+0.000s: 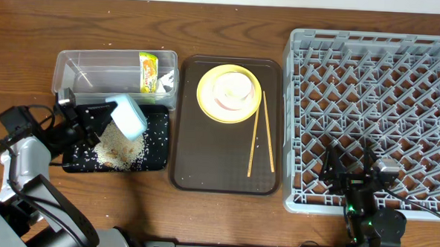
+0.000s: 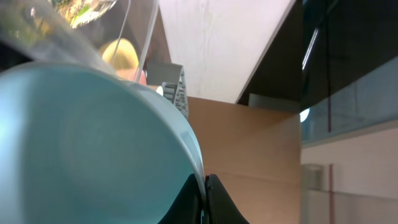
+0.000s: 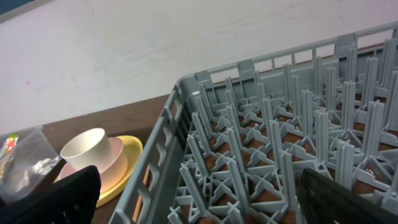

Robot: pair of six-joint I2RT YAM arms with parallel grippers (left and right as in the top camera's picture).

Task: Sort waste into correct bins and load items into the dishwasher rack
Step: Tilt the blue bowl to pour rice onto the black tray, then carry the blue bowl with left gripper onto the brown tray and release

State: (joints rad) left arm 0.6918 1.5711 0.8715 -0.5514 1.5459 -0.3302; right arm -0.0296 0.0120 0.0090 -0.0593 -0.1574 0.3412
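Overhead view of a brown wooden worktop (image 1: pixel 231 27) with two robot arms at its near edge.

At the right stands a large grey dish rack (image 1: pixel 378 86) with a lattice floor and upright pegs. The right tool (image 1: pixel 350 166) hangs over the rack's near edge, its two fingers spread wide and holding nothing.

In the middle lies a dark brown serving tray (image 1: pixel 218 157). On its far half is a round yellow plate (image 1: pixel 206 100), with a small pink bowl (image 3: pixel 112 165) on the plate and a white cup (image 3: pixel 87 149) standing in the bowl. A pair of thin wooden chopsticks (image 1: pixel 255 136) lies on the tray just right of the plate, the two sticks fanned apart toward the near end.

At the far left sits a clear plastic tub (image 1: pixel 66 76). Inside it, at the right end, are a yellow and green snack wrapper (image 1: pixel 148 70) and a crumpled white paper scrap (image 1: pixel 167 79). Just in front of the tub is a shallow black tray (image 1: pixel 156 162) with a heap of white rice grains (image 1: pixel 118 150) in it and stray grains scattered around the heap.

The left tool (image 1: pixel 109 117) is pressed together on the rim of a light blue bowl (image 1: pixel 129 116), holding it tipped on its side above the black tray, over the rice. In the left wrist view the bowl's pale blue wall fills the lower left of the picture.
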